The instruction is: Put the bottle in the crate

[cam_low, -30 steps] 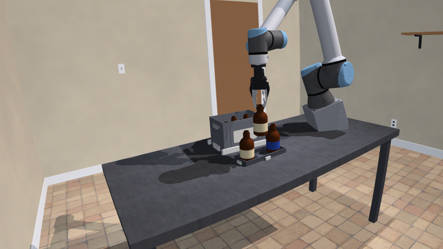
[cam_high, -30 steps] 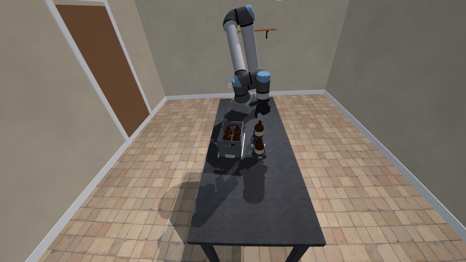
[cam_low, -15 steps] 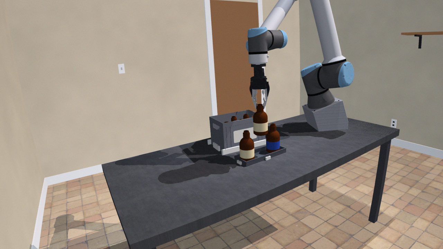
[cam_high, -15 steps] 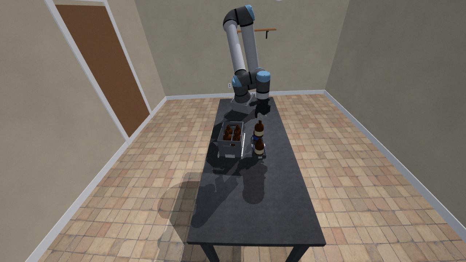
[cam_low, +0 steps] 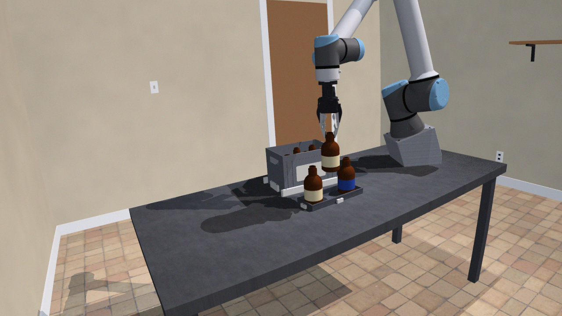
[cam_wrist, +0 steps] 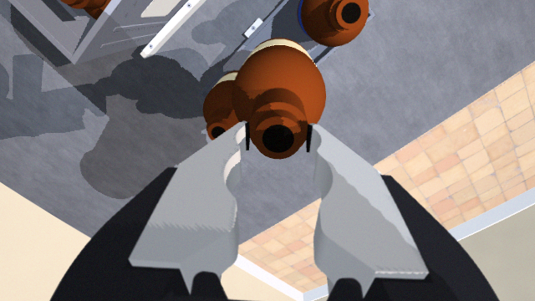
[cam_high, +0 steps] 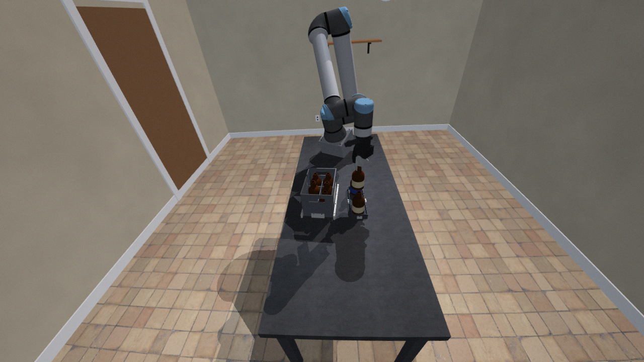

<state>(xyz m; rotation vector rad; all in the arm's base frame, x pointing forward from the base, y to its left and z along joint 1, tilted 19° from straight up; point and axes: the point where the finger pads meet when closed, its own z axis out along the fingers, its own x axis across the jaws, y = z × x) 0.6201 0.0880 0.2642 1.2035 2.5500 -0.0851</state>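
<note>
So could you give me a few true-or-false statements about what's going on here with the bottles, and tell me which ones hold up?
1. The gripper is shut on the neck of a cream-label bottle. True.
2. That bottle stands in the tray. False: it hangs above the tray, lifted clear.
3. Two bottles remain in the tray, a blue-label bottle and another cream-label one. True.
4. The held bottle lies on its side. False: it hangs upright, mouth up.
5. The crate is beside the tray on the table. True.
</note>
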